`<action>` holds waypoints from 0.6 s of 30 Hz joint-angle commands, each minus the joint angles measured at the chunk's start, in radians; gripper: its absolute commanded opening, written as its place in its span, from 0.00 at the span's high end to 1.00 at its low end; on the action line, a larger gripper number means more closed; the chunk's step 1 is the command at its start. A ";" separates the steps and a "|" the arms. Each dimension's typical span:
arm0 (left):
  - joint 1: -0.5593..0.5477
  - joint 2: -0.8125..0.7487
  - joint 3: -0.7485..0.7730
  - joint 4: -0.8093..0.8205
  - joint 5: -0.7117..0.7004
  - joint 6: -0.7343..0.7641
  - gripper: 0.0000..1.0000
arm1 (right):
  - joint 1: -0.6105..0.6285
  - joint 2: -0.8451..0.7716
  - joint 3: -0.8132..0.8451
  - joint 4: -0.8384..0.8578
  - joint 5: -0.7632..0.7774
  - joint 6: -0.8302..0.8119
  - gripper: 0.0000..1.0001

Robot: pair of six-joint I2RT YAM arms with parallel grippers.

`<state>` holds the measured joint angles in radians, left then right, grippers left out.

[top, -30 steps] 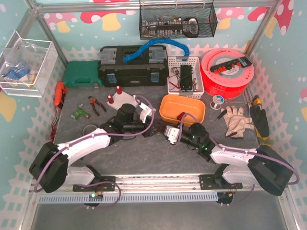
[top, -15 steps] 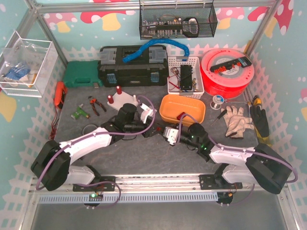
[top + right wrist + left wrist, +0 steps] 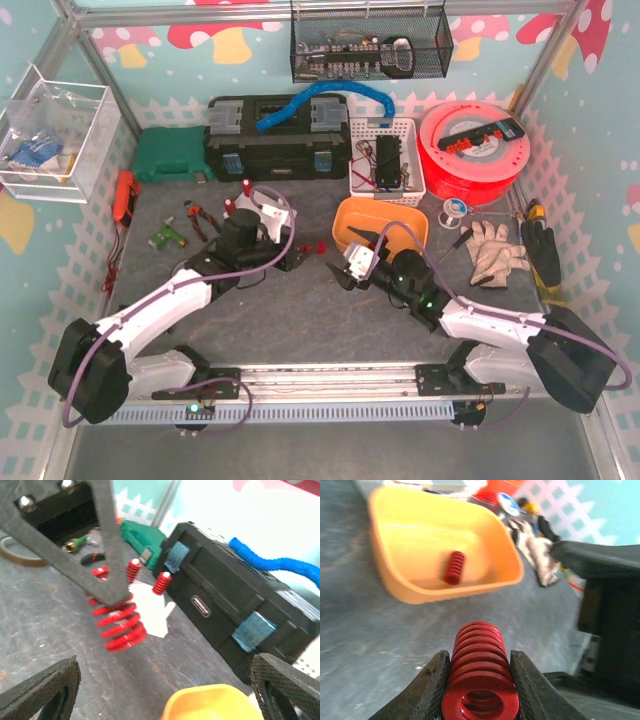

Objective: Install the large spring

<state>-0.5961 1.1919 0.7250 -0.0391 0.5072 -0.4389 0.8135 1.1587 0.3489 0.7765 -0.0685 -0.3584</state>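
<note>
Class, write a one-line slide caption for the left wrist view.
Left hand grips a large red spring, a smaller spring lying in the orange tub ahead.

Black toolbox (image 3: pixel 270 150), green case (image 3: pixel 170 157), red spool (image 3: pixel 470 150), grey gloves (image 3: pixel 495 255), white basket (image 3: pixel 385 192).

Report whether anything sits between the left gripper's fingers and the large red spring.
Nothing visible does. The large red coil spring already sits directly between the left gripper's fingers, both touching its sides. The orange plastic tub, with a smaller red spring inside, lies beyond it, apart.
</note>
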 commanded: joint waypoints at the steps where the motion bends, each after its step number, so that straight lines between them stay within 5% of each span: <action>1: 0.043 -0.025 0.065 -0.126 -0.201 0.021 1.00 | 0.000 -0.060 0.062 -0.131 0.157 0.139 0.06; 11: 0.104 0.093 0.293 -0.375 -0.593 0.078 1.00 | -0.006 -0.037 0.219 -0.419 0.542 0.451 0.01; 18: 0.143 0.273 0.455 -0.426 -0.657 0.120 1.00 | -0.019 -0.147 0.144 -0.413 0.495 0.441 0.01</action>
<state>-0.4599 1.3949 1.1004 -0.4183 -0.0669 -0.3649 0.8036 1.0805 0.5209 0.3904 0.3988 0.0547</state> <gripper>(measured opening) 0.303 0.986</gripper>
